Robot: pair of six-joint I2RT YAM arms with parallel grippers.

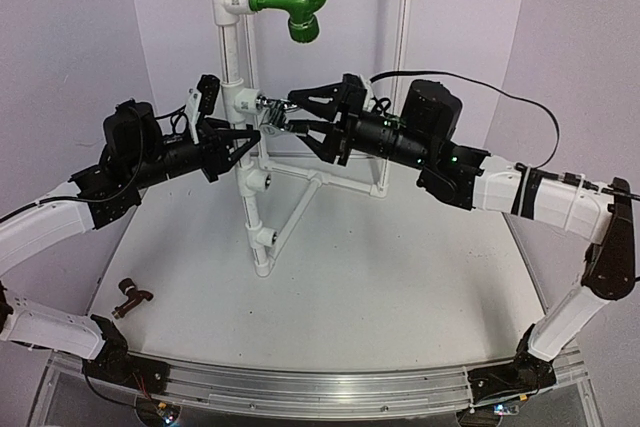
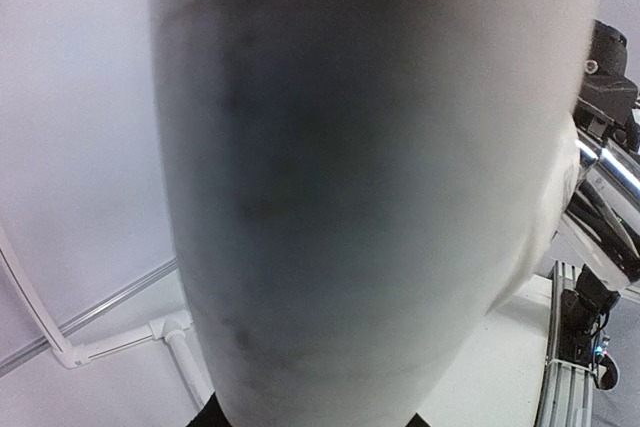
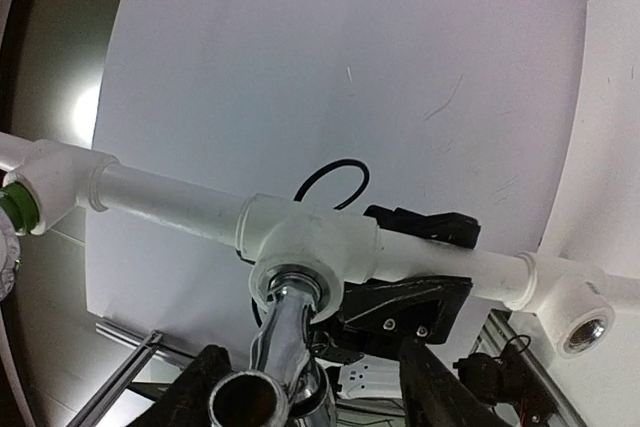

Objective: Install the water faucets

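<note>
1. Pressed close against the left wrist lens, the upright white pipe [image 2: 350,197] fills that view as a pale blur. The overhead view shows why: the left gripper [image 1: 243,137] is clamped round the pipe just below its middle tee fitting [image 1: 240,99].
2. We judge that this hold steadies the pipe, so it cannot twist or sway while a faucet is screwed into the tee.
3. At the tee's side port sits the chrome faucet [image 3: 285,337], with its inlet end in the port. Its long axis runs level, at right angles to the pipe, and its free end points away from the pipe toward the right arm. We cannot tell how deep the thread is seated.
4. On that same side of the pipe, the right gripper [image 1: 291,114] has its fingers apart, one on either side of the faucet body and not clamped on it. It lines up along the faucet's axis, which we think suits turning the faucet about that axis.
5. Well apart from the pipe, left of its foot and toward the arm bases, the dark reddish-brown faucet [image 1: 131,297] lies on the surface [image 1: 380,277]. It is too small for us to say which way it points. Open tee ports lower on the pipe look free to take it.
</note>
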